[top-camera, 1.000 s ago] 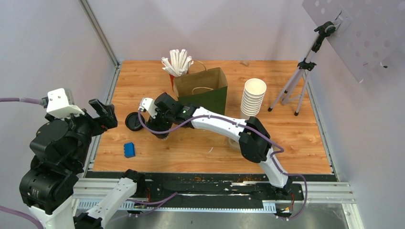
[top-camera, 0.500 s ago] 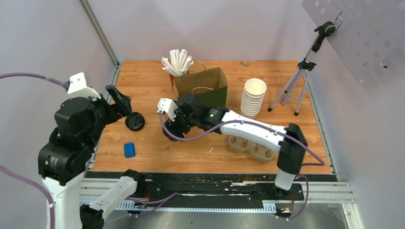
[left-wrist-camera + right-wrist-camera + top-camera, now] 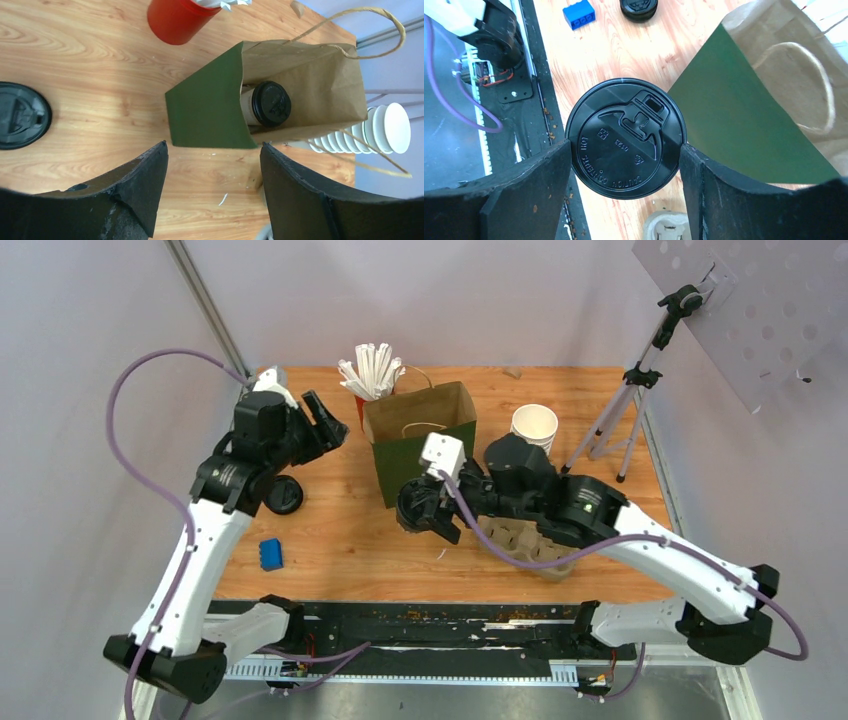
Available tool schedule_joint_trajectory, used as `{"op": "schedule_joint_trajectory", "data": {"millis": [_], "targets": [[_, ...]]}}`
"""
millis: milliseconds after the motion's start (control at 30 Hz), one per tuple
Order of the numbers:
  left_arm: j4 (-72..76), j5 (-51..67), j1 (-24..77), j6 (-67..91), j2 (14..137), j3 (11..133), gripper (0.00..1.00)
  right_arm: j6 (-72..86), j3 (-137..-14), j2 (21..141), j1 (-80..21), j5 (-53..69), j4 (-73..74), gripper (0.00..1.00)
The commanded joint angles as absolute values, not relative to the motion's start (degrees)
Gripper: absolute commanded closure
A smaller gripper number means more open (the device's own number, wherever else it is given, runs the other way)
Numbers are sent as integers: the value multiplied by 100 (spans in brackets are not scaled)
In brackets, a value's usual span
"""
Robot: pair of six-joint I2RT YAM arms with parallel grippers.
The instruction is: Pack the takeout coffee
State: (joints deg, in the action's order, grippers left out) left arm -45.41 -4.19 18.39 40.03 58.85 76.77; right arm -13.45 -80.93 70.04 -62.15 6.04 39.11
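This is a robotics lab test cell: a small wood-grain tabletop [image 3: 620,530] is boxed in by plain grey-lilac walls [image 3: 480,300] with a metal corner post [image 3: 205,305]. The left arm [image 3: 195,560] and right arm [image 3: 680,560] are bolted to a black base plate [image 3: 450,632] and trail purple cables [image 3: 110,410]. A tripod [image 3: 640,375] stands at the table's edge under a perforated panel [image 3: 760,310].

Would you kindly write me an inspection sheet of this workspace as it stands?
Surface: wooden tabletop; no spill seen.
Job's things: takeout coffee held beside the paper bag; second lidded cup already inside the bag.
Clutter: loose black lid, blue block, red cup of straws, stack of white cups, cardboard cup carrier.
Grippers: right pincer shut on the takeout coffee; left pincer open, empty.
Cables: purple cables loop from both arms.
Surroundings: tripod at right rear; perforated panel above it.
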Motion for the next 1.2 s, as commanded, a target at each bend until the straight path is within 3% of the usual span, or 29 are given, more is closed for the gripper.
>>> {"op": "schedule_joint_trajectory", "data": {"millis": [0,267,467,567,733,933,1167], "targets": [[-3481,-114,1861,4147,6249,7622,26,-967,-8483,6666,-6205,396,4195,29],[-3085,285,1863,3662,6961,7423,30,-716,-9726,6832,-6205,-657,3972,28],[-2800,476,1861,3476,7364,7506,38,-1389,-10374,7213,-6196,-1397,3706,28],[-2789,681,1863,3407,7592,7637,48,-1676,-10516,7390,-6188,-1786,3532,27],[-2986,907,1881,3168,7698,7799,74,-2258,-10531,7572,-6129,-2112,3063,26],[-3559,1127,1881,2902,7597,7986,97,-2277,-10652,7868,-5591,-1653,2922,25],[-4158,1545,1881,2422,7521,8189,100,-2112,-10744,8075,-5030,-840,3369,25]]}}
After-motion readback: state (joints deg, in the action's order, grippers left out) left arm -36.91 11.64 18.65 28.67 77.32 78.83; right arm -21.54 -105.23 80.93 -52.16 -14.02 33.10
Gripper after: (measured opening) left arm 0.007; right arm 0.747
